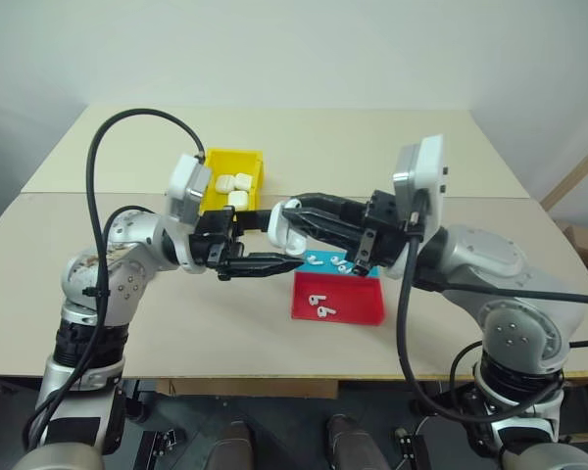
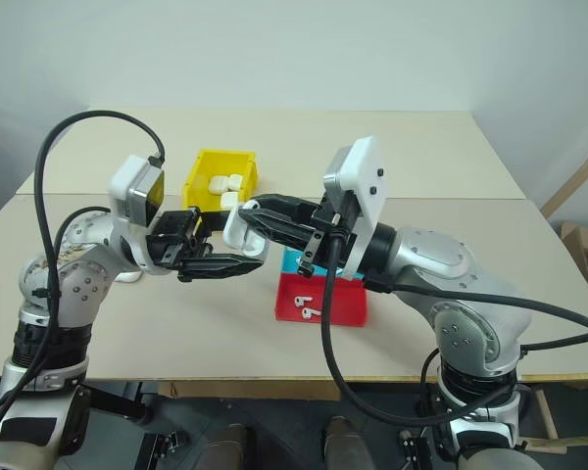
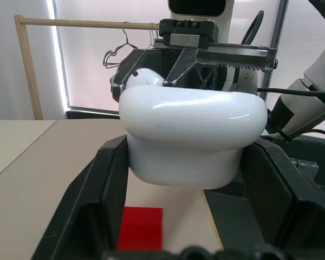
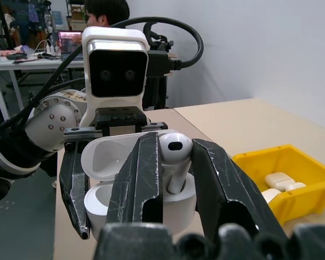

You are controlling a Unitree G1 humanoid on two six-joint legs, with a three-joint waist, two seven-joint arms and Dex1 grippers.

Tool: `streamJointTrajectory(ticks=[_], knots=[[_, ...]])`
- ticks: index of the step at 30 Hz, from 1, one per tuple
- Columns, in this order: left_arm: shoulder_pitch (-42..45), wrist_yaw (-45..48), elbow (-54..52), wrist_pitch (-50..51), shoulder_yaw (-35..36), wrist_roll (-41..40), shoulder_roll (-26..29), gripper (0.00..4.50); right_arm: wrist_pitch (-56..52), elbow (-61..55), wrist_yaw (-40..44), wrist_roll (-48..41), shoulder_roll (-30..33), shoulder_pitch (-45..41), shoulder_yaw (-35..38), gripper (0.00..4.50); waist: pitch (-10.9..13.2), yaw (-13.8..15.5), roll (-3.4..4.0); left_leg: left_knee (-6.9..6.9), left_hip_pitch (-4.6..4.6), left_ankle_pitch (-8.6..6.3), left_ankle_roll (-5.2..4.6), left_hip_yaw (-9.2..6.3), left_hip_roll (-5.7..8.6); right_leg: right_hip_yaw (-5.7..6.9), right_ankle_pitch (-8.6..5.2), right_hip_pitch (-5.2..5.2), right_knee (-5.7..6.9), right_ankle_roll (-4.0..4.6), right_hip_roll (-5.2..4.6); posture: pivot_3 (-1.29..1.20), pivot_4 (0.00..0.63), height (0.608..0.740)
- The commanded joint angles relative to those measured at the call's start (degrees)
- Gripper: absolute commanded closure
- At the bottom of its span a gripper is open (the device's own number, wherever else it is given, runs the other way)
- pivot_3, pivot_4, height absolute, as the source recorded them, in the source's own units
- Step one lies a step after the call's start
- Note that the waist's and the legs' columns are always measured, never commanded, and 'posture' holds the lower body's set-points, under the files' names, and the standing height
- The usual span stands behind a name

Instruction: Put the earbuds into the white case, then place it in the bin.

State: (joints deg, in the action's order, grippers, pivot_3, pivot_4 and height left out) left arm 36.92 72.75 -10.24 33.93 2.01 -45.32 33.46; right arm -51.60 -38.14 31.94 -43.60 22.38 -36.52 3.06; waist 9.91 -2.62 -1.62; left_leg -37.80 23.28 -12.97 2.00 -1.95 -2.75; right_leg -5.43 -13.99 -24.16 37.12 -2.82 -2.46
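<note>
A: Left gripper [image 3: 181, 179] is clamping the small glossy white plastic case [image 3: 190, 135], lid flipped open, mid-air above the beige table [image 1: 176, 323]. Why?

B: Likely steadying it; right gripper [image 4: 176, 162] is pinching a tiny white earbud [image 4: 175, 149] above the well.

A: Room?

B: Yellow open-top bin [image 1: 247, 162] is sitting just behind, unobstructed; red tray [image 1: 348, 311] below.

Earbud [image 4: 173, 154] between right pincer [image 4: 176, 162] fingers
</note>
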Motion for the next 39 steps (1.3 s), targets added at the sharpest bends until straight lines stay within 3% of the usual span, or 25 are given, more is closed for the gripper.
streamJointTrajectory(ticks=[1,3,13,21,26,30,32,36,39], knots=[[0.3,0.23,-1.44,-0.5,1.13,-1.36,0.06,1.68,2.15,-0.52,0.07,0.57,1.56,1.16,-0.62,3.87,0.0,0.01,0.0,0.0,0.0,0.0,0.0,0.0,0.0,0.0,0.0,0.0,0.0,0.0,0.0,0.0,0.15,0.74],[0.26,0.19,-1.4,-0.57,1.16,-1.37,0.09,1.68,2.85,-0.46,0.42,0.45,2.29,1.52,-1.0,3.87,0.0,0.01,0.0,0.0,0.0,0.0,0.0,0.0,0.0,-0.01,0.0,0.0,0.0,0.0,0.0,0.0,0.15,0.74],[0.08,-0.18,-1.13,-0.96,1.02,-1.13,-0.09,1.68,4.24,-0.75,-0.27,-0.63,4.12,2.3,-1.42,0.43,0.0,0.03,0.0,0.0,0.0,0.0,0.0,0.0,0.0,-0.01,-0.01,0.0,-0.01,-0.01,0.0,0.0,0.15,0.74],[0.12,-0.41,-0.73,-1.42,1.11,-0.6,-0.09,1.68,4.25,1.85,0.62,-4.15,5.53,0.19,2.48,0.43,0.0,0.05,0.0,0.0,0.0,0.0,0.0,0.0,0.0,-0.01,0.0,0.01,-0.01,0.0,0.0,0.0,0.15,0.74],[-0.19,0.27,-0.29,-2.13,1.96,-0.12,1.47,1.68,4.21,12.7,8.71,-4.11,14.24,-6.25,4.42,0.43,0.01,0.07,0.0,-0.01,-0.01,0.0,0.0,0.01,0.01,-0.01,0.0,0.02,-0.02,0.0,0.0,0.0,0.15,0.74],[-1.21,-0.35,-1.26,-2.75,2.61,-0.05,1.85,1.68,12.97,25.15,21.89,9.06,23.25,-11.69,-6.61,0.43,0.01,-0.07,0.0,0.03,-0.02,-0.01,-0.01,0.03,0.0,-0.02,-0.01,0.01,-0.06,0.01,0.0,0.0,0.15,0.74],[-1.97,-0.53,-2.15,-2.84,3.34,-0.26,2.26,1.68,22.96,34.51,30.9,20.08,26.25,-15.68,-15.85,0.8,0.01,-0.28,0.0,0.02,-0.04,-0.01,-0.02,0.1,0.0,-0.07,-0.02,0.0,-0.07,0.0,0.0,0.0,0.15,0.74],[-3.24,-0.75,-3.68,-2.79,4.48,-0.85,3.09,1.68,36.37,53.36,42.95,31.79,23.03,-25.4,-26.07,2.08,0.05,-0.74,0.02,0.03,-0.05,-0.01,-0.01,0.15,-0.01,-0.09,-0.03,-0.03,-0.06,-0.03,0.0,0.0,0.15,0.74],[-3.97,-1.48,-4.86,-2.64,4.91,-1.23,2.94,1.68,45.71,66.9,48.67,38.72,18.08,-31.58,-30.84,2.08,0.1,-1.37,0.05,0.03,-0.02,-0.01,-0.01,0.15,-0.01,-0.11,-0.01,-0.06,-0.07,0.0,0.0,0.0,0.15,0.74]])
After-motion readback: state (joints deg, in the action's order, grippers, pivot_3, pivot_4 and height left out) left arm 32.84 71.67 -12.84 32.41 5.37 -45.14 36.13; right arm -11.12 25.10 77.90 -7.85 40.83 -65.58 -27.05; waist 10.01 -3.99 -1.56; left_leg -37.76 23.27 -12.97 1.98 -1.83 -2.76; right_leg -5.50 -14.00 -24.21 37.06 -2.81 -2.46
